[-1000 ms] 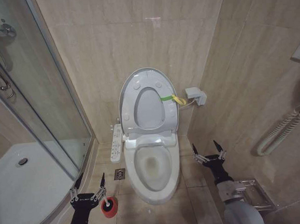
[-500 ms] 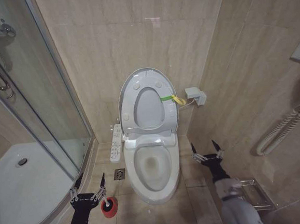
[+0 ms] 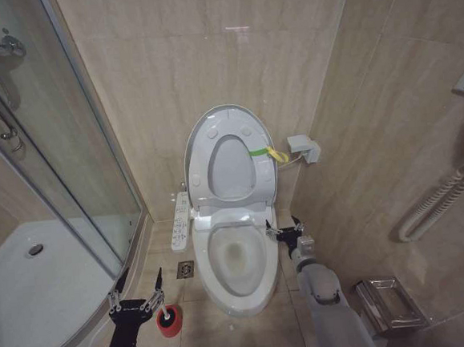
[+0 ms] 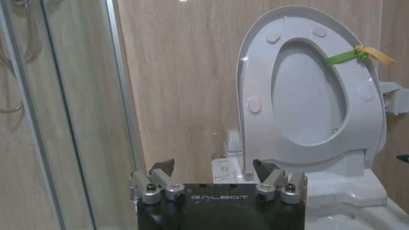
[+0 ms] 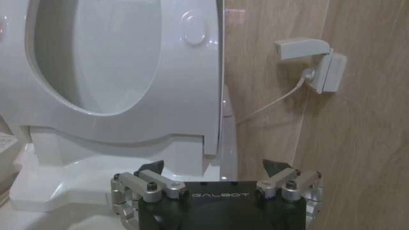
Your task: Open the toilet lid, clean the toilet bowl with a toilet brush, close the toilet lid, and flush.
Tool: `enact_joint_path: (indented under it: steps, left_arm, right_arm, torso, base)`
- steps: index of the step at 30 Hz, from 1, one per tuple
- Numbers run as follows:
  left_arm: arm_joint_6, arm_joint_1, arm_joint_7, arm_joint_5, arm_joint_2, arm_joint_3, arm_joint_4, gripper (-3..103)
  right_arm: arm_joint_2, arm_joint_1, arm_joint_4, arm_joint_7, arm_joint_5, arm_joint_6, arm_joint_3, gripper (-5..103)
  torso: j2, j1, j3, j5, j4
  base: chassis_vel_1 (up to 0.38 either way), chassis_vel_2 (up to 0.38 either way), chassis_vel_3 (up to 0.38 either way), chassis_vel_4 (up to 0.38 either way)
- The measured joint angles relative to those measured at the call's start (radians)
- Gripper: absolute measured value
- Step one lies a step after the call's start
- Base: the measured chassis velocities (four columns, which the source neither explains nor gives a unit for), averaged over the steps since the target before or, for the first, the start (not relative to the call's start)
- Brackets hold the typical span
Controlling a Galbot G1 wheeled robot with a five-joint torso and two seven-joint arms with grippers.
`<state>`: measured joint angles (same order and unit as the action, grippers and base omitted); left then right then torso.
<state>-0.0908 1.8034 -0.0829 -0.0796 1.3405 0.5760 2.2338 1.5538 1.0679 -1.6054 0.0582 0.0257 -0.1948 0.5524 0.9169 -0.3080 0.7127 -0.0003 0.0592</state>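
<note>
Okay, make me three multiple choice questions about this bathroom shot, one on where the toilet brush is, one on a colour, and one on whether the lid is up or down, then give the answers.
1. Where is the toilet brush?
A. On the floor beside the left claw
B. Inside the bowl
C. In the right claw

2. What colour is the brush's holder?
A. Blue
B. Red
C. White

3. What state is the toilet lid in?
A. Shut flat
B. Raised against the wall
C. Taken off

Answers: 1 A, the brush stands on the tiles next to the open left claw. 2 B, the round cup is red. 3 B, lid and seat stand upright, leaving the toilet bowl open, with the open right claw at its rim.
</note>
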Motion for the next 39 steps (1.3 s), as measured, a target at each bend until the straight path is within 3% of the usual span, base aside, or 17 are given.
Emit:
enact_joint_path:
  steps: [3, 6, 7, 9, 13, 18, 39]
  left_arm:
    - [0.000, 0.000, 0.000, 0.000, 0.000, 0.000, 0.000, 82]
    - [0.000, 0.000, 0.000, 0.000, 0.000, 0.000, 0.000, 82]
    - [0.000, 0.000, 0.000, 0.000, 0.000, 0.000, 0.000, 82]
    - [0.000, 0.000, 0.000, 0.000, 0.000, 0.000, 0.000, 82]
    - [0.000, 0.000, 0.000, 0.000, 0.000, 0.000, 0.000, 82]
    - [0.000, 0.000, 0.000, 0.000, 0.000, 0.000, 0.000, 82]
    - [0.000, 0.000, 0.000, 0.000, 0.000, 0.000, 0.000, 82]
  right_arm:
    - [0.001, 0.000, 0.001, -0.002, 0.006, 0.003, 0.003, 100]
    - [-0.005, 0.021, -0.030, -0.060, 0.046, 0.104, 0.037, 100]
    - [-0.005, 0.021, -0.030, -0.060, 0.046, 0.104, 0.037, 100]
    - [-0.013, 0.041, -0.059, -0.109, 0.076, 0.189, 0.066, 100]
    - [-0.015, 0.047, -0.067, -0.121, 0.083, 0.212, 0.070, 100]
    - [-0.015, 0.001, -0.016, -0.141, 0.065, 0.296, 0.027, 100]
    - [-0.076, -0.104, 0.031, -0.145, 0.002, 0.268, 0.025, 100]
  torso:
    - [0.000, 0.000, 0.000, 0.0002, 0.0000]
    - [0.000, 0.000, 0.000, 0.0002, -0.0001]
    - [0.000, 0.000, 0.000, 0.0002, -0.0001]
    - [0.000, 0.000, 0.000, 0.0000, 0.0004]
    - [0.000, 0.000, 0.000, 0.0003, 0.0001]
    - [0.000, 0.000, 0.000, 0.0004, -0.0002]
    - [0.000, 0.000, 0.000, 0.0003, 0.0000]
  base:
    - [0.000, 0.000, 0.000, 0.000]
    - [0.000, 0.000, 0.000, 0.000]
    - [0.000, 0.000, 0.000, 0.000]
    - [0.000, 0.000, 0.000, 0.000]
    - [0.000, 0.000, 0.000, 0.000]
    - [0.000, 0.000, 0.000, 0.000]
    - [0.000, 0.000, 0.000, 0.000]
